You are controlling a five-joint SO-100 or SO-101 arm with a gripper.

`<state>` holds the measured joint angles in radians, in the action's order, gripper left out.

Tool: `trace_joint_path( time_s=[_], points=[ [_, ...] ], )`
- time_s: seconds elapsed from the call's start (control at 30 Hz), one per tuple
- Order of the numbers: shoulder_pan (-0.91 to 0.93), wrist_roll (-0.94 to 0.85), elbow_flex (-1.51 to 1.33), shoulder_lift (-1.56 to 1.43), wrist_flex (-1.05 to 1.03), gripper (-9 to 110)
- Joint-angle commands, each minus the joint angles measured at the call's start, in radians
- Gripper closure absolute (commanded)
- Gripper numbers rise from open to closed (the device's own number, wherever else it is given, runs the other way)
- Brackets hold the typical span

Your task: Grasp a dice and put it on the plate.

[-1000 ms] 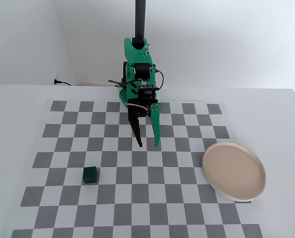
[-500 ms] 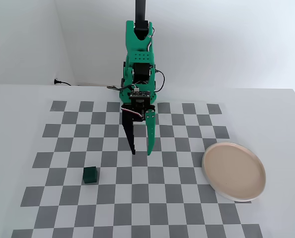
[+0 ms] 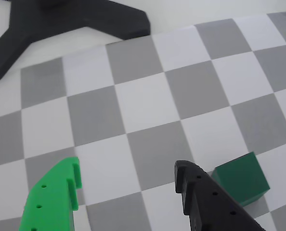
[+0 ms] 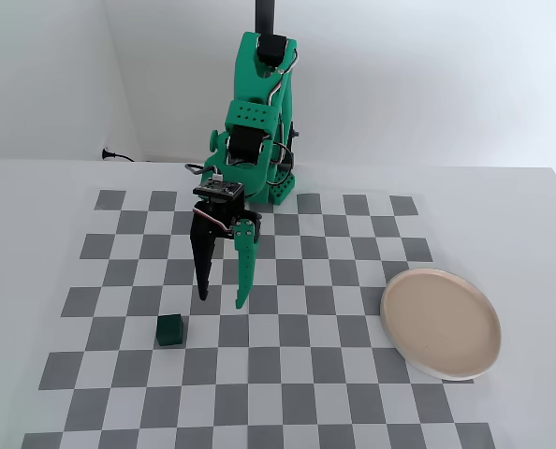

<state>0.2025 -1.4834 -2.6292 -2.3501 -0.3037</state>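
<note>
Early in the task, with nothing grasped yet. Dice [image 4: 170, 329] sitting on the checkered mat [image 4: 287, 374] at the left of the fixed view, untouched, well apart from the plate [image 4: 441, 323] at the right edge of the mat. Plate empty, rim pale, nothing lying in it. Gripper [image 4: 221, 299] hanging above the mat with its tips pointing down, just up and to the right of the dice in the fixed view, not touching it. Fingers spread, a clear gap between the black one [image 3: 205, 202] and the green one [image 3: 54, 202], holding nothing. In the wrist view, dice [image 3: 240, 179] just outside the black finger on the right, partly hidden behind it, not between the two. Left to do, judging from this: shift across so the cube falls inside the gap, lower, close on it, lift, carry over to the plate, release. Alignment probably the fiddly part, with the cube small and lying beside rather than inside the opening.
</note>
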Motion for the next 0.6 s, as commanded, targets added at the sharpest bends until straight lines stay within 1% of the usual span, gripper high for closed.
trace_joint_path(
  time_s=[0.0,0.27,0.57],
  points=[
    [0.055,0.002,0.101,0.023,0.040,84],
    [0.169,0.006,0.175,0.181,0.107,83],
    [0.238,0.006,0.236,0.334,0.164,82]
  ],
)
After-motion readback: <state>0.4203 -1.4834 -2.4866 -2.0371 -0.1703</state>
